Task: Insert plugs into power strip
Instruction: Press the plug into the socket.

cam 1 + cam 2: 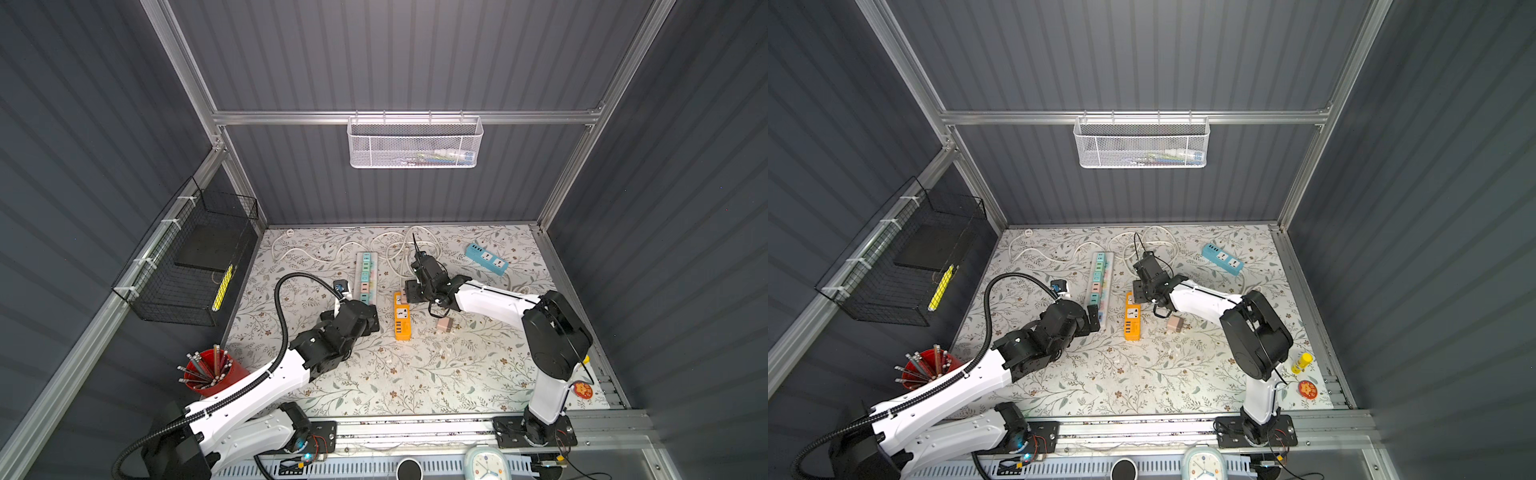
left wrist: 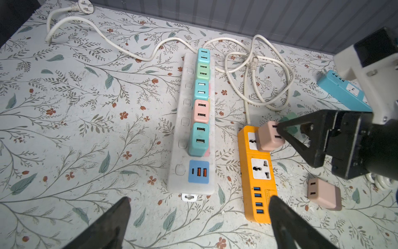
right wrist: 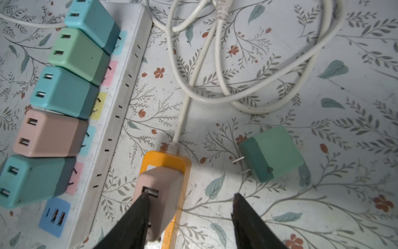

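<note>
Nearest, the left end effector point(image 2: 199, 200) hangs just left of the near end of the orange power strip point(image 2: 259, 191). Its two fingers are spread wide with nothing between them. The orange strip lies lengthwise on the floral tabletop point(image 2: 64, 129). It carries four blue USB ports at its near end and two sockets beyond them.

Just right of its near half, one loose pink plug point(image 2: 324, 194) lies on its side, apart from the strip. On the farther socket one standing pink plug point(image 2: 269, 138) sits tilted; whether its prongs are fully in cannot be told.

The right end effector point(image 3: 192, 194) is over that far end, partly open and gripping nothing. One finger point(image 3: 137, 215) rests its tip on the plug's top face, and the other stands apart over the tabletop.

Right of the orange strip's far end, one green plug point(image 3: 277, 151) lies on its side with two prongs showing.

To the orange strip's left, alongside but apart, the white power strip point(image 2: 185, 138) holds a row of five plugs point(image 2: 201, 91). Near to far they are teal, pink, teal, green, teal. In all there are eight plugs: three teal, three pink, two green.

Beyond the orange strip white cords point(image 2: 258, 86) loop, and far to its right lies the blue power strip point(image 1: 486, 258), the third strip.
</note>
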Controlling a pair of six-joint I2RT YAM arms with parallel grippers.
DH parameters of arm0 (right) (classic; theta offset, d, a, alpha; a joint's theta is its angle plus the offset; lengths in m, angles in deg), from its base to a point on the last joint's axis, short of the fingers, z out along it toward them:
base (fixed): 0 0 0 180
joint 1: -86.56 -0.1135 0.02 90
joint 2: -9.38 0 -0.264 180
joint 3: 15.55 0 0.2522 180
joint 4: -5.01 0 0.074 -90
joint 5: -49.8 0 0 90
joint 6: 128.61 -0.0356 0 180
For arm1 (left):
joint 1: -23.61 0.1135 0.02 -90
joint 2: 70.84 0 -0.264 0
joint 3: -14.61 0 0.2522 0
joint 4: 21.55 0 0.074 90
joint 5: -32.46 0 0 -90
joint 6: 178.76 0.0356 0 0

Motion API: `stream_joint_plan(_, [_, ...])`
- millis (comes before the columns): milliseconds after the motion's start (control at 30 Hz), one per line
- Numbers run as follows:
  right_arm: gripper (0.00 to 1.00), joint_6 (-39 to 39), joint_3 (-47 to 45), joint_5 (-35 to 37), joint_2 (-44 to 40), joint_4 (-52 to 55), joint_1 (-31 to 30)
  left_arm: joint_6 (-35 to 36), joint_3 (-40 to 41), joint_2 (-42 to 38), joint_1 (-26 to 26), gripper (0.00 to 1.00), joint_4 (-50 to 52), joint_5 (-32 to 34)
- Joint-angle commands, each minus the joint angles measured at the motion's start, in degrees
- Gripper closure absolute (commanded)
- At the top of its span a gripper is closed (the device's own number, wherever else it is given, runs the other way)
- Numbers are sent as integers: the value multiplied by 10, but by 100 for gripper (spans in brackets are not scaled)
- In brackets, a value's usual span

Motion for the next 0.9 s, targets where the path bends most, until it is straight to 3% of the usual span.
stream_joint_plan(0, [40,-1,-38,-3,9,36,1,1,-10,-5,4,0,-8,2])
stream_joint_plan(167, [38,6,-30,-18,-22,42,-5,2,-16,11,4,0,-21,-15])
stream_joint_plan(300, [30,4,-32,3,-106,50,-6,15,-36,33,4,0,-15,-43])
stream_joint_plan(433, [25,-14,-89,45,-172,50,-2,33,-41,51,3,0,-24,-80])
stream_joint_plan(667, [22,-64,-186,95,-211,105,13,57,-55,94,4,0,-44,-120])
stream_joint_plan(733, [22,-49,-209,70,-223,87,27,56,-70,111,4,0,-44,-127])
stream_joint_plan(867, [20,-6,-242,-90,-228,26,80,55,-98,147,4,0,-50,-155])
